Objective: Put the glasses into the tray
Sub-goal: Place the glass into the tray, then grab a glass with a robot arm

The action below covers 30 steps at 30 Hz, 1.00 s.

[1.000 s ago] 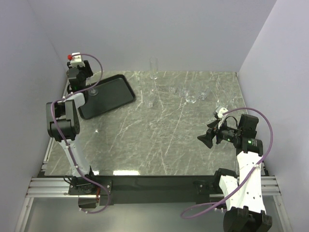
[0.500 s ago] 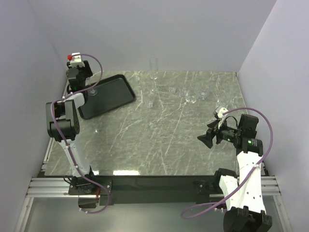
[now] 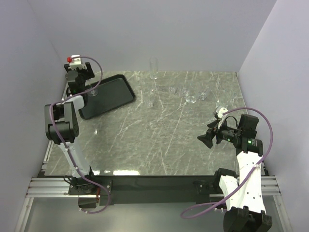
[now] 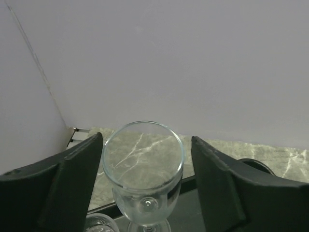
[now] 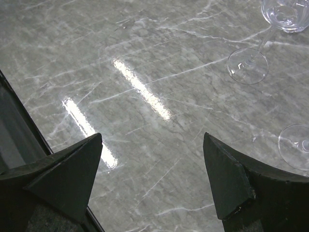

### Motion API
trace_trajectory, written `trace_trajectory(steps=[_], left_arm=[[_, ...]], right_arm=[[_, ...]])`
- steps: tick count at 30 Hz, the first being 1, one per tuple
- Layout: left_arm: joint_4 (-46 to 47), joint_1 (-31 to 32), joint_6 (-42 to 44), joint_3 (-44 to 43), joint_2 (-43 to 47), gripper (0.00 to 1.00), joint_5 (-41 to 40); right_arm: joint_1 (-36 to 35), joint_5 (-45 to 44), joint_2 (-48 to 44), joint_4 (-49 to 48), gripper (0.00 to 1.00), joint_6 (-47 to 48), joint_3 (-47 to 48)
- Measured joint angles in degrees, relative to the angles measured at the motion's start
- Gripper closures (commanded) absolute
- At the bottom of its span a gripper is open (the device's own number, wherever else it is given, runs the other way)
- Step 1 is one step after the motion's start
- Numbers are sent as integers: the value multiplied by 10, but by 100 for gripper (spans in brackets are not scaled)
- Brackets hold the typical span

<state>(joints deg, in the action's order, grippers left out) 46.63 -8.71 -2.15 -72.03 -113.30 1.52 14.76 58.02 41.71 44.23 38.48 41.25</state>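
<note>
**Left wrist view.** Left gripper (image 4: 146,139): fingers spread, one on each side of a stemmed wine glass (image 4: 143,166). There is a clear gap between the bowl and the right-hand finger. The left-hand finger is very close to the bowl; cannot tell whether it touches. The glass stands upright with its foot on the black tray (image 4: 187,208). The rim of a second, smaller glass (image 4: 99,223) shows just beside it, low in the view.

Judgement: this is the release step for this glass. It is set down and not pinched.

**Right wrist view.** Right gripper (image 5: 152,137): fingers wide apart, holding nothing, hanging over bare marble table (image 5: 145,72). An upright stemmed glass (image 5: 248,63) is ahead and to one side. The foot of another glass (image 5: 295,145) is at the frame edge.

**Top external view.** The tray sits at the far left corner, with the left arm over its left edge. Most of the glasses are not yet in it:
- a tall flute (image 3: 154,68) by the back wall
- a slender glass (image 3: 150,98) nearer the middle
- a row of short tumblers (image 3: 191,98) to the right

**Next move (judgement).**
- Left: draw straight back and up, keeping the fingers wide so neither one clips the bowl or the small neighbouring glass.
- Right: well placed to take the nearest stemmed glass.
</note>
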Motion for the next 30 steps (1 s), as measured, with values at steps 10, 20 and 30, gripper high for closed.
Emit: trace_trajectory(steps=[10, 20, 30], left_arm=[[12, 0, -2, 27, 40, 1, 3], [13, 0, -23, 135, 184, 1, -7], [-104, -1, -101, 235, 442, 1, -30]], right_arm=[[0, 1, -2, 0, 9, 0, 0], [0, 2, -18, 0, 9, 0, 0], [0, 1, -31, 17, 9, -6, 39]])
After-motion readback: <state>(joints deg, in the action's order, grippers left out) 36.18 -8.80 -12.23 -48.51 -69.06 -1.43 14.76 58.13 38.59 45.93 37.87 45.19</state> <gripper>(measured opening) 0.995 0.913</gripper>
